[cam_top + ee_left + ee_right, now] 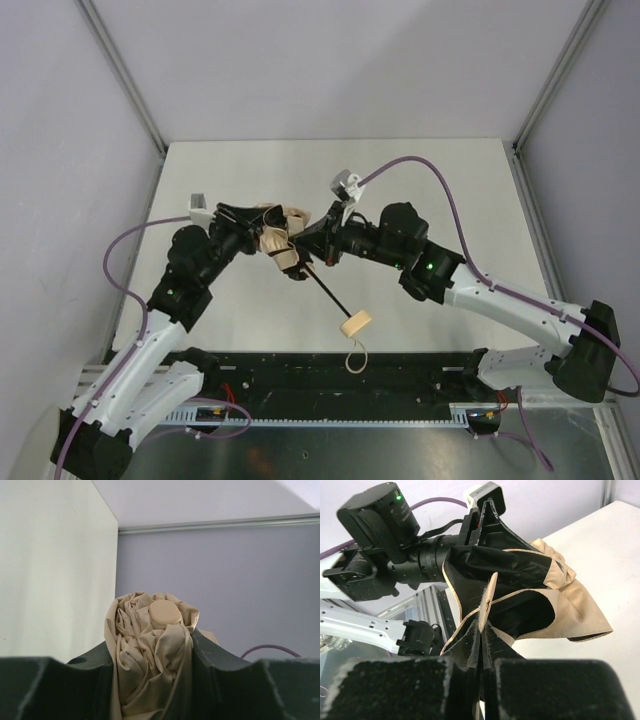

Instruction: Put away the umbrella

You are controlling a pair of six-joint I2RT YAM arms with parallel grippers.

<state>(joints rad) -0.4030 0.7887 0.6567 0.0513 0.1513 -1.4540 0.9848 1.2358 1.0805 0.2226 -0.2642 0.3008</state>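
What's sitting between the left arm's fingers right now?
The umbrella, its beige canopy bunched, a round tan cap on top. Any shaft inside the folds is covered.

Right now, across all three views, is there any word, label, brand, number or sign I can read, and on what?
None can be read.
The umbrella and its wooden handle carry no print.
The left arm's motor housing shows only a green light; any marking there is too small to read.
The table and the walls bear no signs.
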